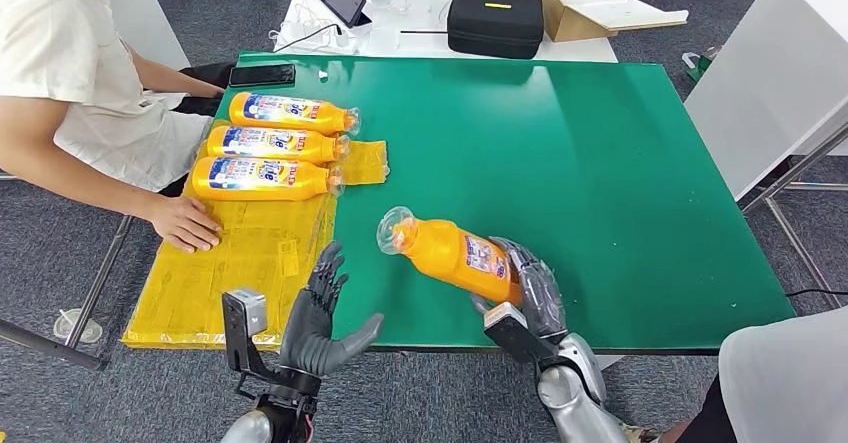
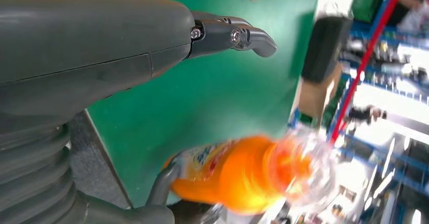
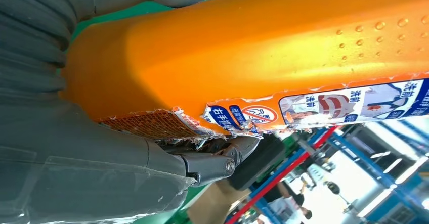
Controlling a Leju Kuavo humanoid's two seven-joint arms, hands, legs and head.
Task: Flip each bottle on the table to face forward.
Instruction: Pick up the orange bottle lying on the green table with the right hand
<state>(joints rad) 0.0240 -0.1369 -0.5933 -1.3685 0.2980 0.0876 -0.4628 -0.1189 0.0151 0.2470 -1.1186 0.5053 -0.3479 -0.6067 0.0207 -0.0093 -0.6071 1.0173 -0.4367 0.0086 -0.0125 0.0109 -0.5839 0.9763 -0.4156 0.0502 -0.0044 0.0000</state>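
Right now the right hand (image 1: 535,288) has its fingers (image 1: 522,259) wrapped round the base of an orange bottle (image 1: 455,253), which is held tilted above the bench's (image 1: 600,163) front edge, clear cap pointing to ten o'clock. At nine o'clock of it, the left hand (image 1: 322,318) hovers with fingers spread, holding nothing. Farther off, at eleven o'clock, three bottles (image 1: 270,145) lie in a row, label up. The torn label could slip under the grip, I'd guess, letting the bottle roll off. Its underside is hidden.
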